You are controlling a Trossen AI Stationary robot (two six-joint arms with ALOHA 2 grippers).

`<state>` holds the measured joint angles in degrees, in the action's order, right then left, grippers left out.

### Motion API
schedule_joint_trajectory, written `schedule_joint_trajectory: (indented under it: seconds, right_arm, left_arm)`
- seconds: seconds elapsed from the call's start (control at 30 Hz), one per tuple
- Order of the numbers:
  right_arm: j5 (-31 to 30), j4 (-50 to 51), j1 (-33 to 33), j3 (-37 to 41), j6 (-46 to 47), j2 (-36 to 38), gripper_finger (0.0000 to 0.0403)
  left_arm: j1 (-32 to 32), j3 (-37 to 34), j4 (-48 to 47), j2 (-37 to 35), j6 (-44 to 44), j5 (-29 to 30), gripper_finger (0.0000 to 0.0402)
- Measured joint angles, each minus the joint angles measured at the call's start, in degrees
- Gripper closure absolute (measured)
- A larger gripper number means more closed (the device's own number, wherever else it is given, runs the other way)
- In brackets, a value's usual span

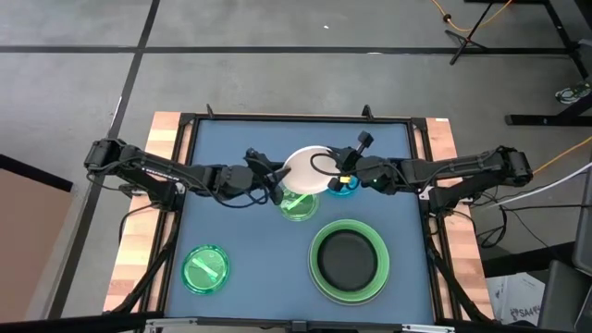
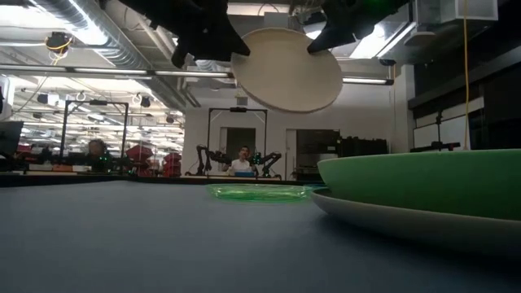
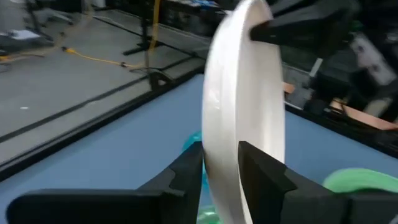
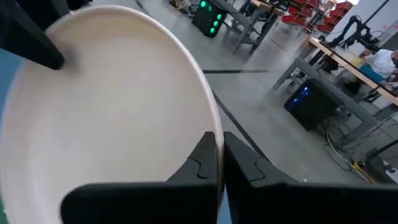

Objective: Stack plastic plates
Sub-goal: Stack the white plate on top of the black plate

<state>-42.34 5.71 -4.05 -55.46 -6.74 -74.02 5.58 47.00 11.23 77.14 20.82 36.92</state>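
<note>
We see the right hand [image 4: 219, 163] pinching the white plate's [image 1: 310, 170] rim; the left hand [image 3: 221, 169] looks slightly parted around the opposite edge, perhaps touching.

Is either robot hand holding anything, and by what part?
The white plate is up in the air: the right hand pinches its rim, while the left hand straddles the opposite rim.

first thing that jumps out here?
The white plate, held in the air over the table's middle between both arms: the right gripper pinches its rim on one side, the left gripper straddles the opposite rim. Next, near the front right, the black plate nested in the large light green plate.
</note>
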Motion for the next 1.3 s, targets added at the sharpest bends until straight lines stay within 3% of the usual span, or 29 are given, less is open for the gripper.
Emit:
schedule_joint_trajectory:
  seconds: [0.17, 0.63, 0.77, 0.93, 1.13, 1.3]
  right_arm:
    - [-0.07, 2.43, 0.00, 0.00, 0.08, 0.02, 0.0403]
    - [1.92, 16.39, 0.07, 0.00, -0.20, 6.22, 0.0403]
    - [7.48, 21.64, 0.05, 0.00, 2.33, 8.80, 0.0403]
    - [19.33, 29.09, 0.04, 0.00, 6.13, 10.10, 0.0403]
    - [32.47, 36.63, -0.11, 0.00, 9.61, 9.39, 0.0403]
    - [39.23, 38.75, -0.10, 0.00, 9.89, 7.00, 0.0403]
  left_arm:
    - [-0.04, 0.00, -0.37, 0.00, 0.00, -3.57, 0.0299]
    - [0.16, 0.00, -1.76, 0.00, 0.07, -5.15, 0.0298]
    - [0.22, 0.00, -1.79, 0.00, 0.07, -5.15, 0.0298]
    - [0.22, 0.00, -1.78, 0.00, 0.09, -5.13, 0.0298]
    - [0.20, 0.00, -2.18, 0.00, 0.09, -5.11, 0.0298]
    - [0.20, 0.00, -2.68, 0.00, 0.11, -5.09, 0.0298]
